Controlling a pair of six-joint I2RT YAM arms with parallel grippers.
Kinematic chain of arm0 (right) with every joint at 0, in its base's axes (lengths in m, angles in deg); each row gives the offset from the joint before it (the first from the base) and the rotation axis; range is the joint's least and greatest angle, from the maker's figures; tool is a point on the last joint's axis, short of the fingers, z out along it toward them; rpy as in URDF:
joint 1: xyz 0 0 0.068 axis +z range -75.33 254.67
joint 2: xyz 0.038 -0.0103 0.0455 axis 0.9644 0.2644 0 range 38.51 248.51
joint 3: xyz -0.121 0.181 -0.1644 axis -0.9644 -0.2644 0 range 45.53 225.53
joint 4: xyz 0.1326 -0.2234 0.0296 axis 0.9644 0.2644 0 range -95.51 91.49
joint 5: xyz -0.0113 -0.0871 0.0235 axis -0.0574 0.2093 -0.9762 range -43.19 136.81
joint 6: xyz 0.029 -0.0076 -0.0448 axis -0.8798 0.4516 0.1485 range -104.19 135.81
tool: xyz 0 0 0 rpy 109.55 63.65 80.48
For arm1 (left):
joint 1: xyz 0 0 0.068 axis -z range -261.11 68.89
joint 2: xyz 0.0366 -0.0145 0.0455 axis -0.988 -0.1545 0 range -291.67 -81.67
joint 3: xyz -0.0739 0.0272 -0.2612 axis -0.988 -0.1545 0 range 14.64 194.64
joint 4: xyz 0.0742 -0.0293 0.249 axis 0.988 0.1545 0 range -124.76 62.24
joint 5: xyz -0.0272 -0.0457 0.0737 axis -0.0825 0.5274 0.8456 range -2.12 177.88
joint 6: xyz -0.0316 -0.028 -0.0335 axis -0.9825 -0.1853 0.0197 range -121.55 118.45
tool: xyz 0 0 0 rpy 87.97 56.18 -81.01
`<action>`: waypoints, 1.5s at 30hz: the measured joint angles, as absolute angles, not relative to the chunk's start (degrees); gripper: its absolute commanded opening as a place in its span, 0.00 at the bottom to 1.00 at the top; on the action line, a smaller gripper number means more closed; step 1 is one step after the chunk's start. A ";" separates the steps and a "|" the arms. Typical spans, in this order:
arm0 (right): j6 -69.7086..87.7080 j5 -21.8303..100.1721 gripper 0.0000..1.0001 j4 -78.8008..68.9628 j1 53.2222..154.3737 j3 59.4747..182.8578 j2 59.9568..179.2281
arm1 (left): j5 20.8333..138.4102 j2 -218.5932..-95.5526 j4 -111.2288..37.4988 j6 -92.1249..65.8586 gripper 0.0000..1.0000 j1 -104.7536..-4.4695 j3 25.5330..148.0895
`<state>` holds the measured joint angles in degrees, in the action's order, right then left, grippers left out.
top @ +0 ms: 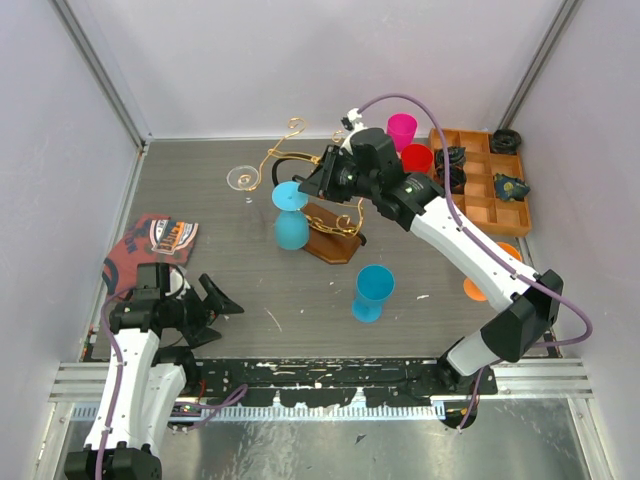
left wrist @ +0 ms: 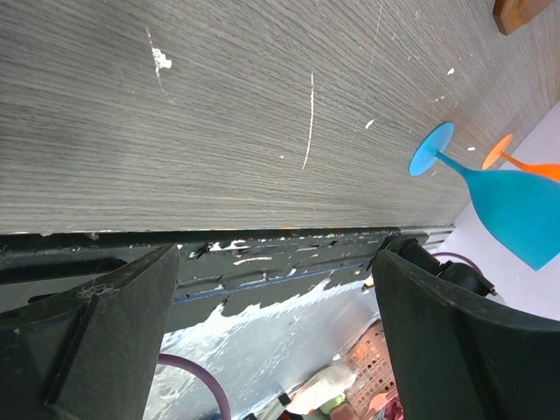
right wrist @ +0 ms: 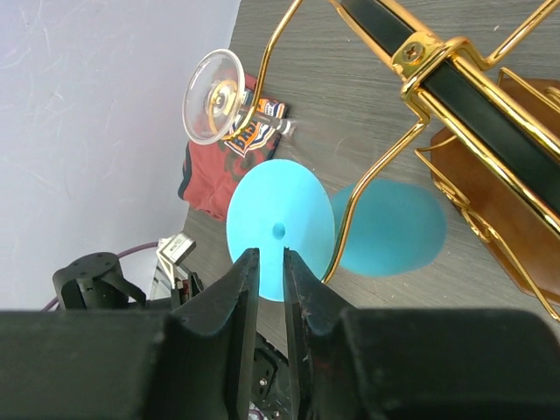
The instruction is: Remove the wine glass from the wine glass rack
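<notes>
Hanging foot-up on the gold-wire wine glass rack (top: 333, 243), which has scrolled arms and a brown wooden base: one turquoise wine glass (top: 290, 218), opaque and matte. Right gripper (top: 303, 184) sits beside its foot; left gripper (top: 222, 320) is low over the grey wood-grain counter (top: 300, 290).
Left wrist: jaws spread wide, scratched counter between them.
Right wrist: jaws almost pressed together over the glass's round foot, pinching nothing visible.

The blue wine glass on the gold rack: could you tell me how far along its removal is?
The approach looks done: the right arm is at the wine glass rack. In hand: its jaws are opening just beside the foot rim of the blue wine glass, which hangs upside down from a gold arm. Left: sliding it off the rack. The left jaws sit open.
</notes>
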<state>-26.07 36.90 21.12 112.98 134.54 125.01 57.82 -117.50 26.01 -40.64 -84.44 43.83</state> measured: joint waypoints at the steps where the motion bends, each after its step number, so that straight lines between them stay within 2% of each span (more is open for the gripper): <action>1: -26.07 36.59 0.24 21.05 113.13 134.54 125.01 | 57.84 -117.50 26.01 -40.62 0.98 -84.44 43.83; 9: -25.92 35.70 0.26 20.57 113.26 134.37 125.78 | 57.82 -117.50 26.03 -40.62 0.98 -84.44 43.83; 14: -24.41 38.54 0.35 21.56 113.30 134.37 125.75 | 57.82 -117.50 26.03 -40.62 0.98 -84.44 43.42; 18: -23.25 40.79 0.36 23.28 113.28 134.44 125.78 | 57.80 -117.50 26.01 -40.62 0.98 -84.44 43.37; 45: -22.93 38.76 0.33 22.69 113.24 134.44 127.81 | 57.80 -117.52 26.01 -40.62 0.98 -84.44 43.35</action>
<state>-22.93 38.76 22.69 113.24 134.44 127.81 57.80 -117.52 26.01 -40.62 -84.44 43.35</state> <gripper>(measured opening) 0.342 0.982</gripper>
